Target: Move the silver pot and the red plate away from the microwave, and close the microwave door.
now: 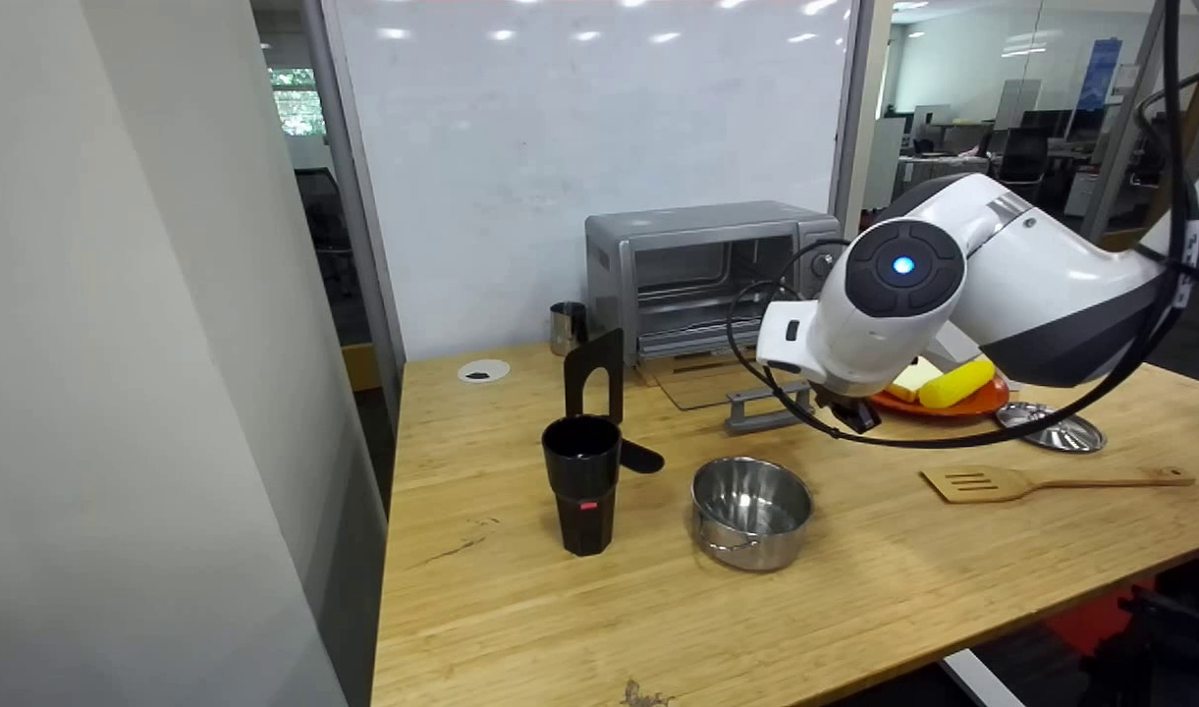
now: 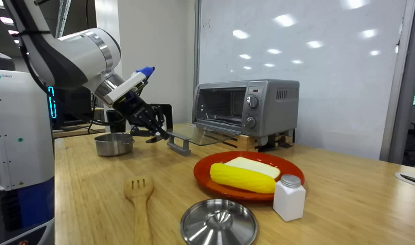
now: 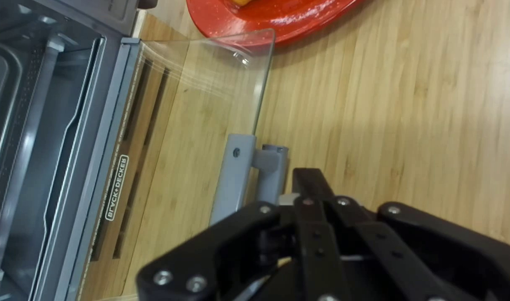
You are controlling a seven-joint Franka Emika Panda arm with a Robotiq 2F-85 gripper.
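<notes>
The gripper point(image 3: 314, 180) has its jaws drawn together, with nothing visible between them. In the wrist view the handle point(image 3: 272, 173) lies at nine o'clock, just beside them; whether they touch it cannot be told. It hangs under the outer edge of the glass door point(image 3: 213, 92), which is lowered, so the step in hand is most likely closing it. To do that well, the arm should tuck the jaws beneath the handle near its middle, clear of the table point(image 2: 98, 190), lift, then follow the hinge's arc, easing off as the door seats. In an exterior view the toaster oven point(image 2: 261, 112), the task's microwave, stands between two and three o'clock from the jaws, the red plate point(image 2: 203, 172) at four, and the silver pot point(image 2: 114, 148) between eight and nine; both seem out of the door's upward path.
</notes>
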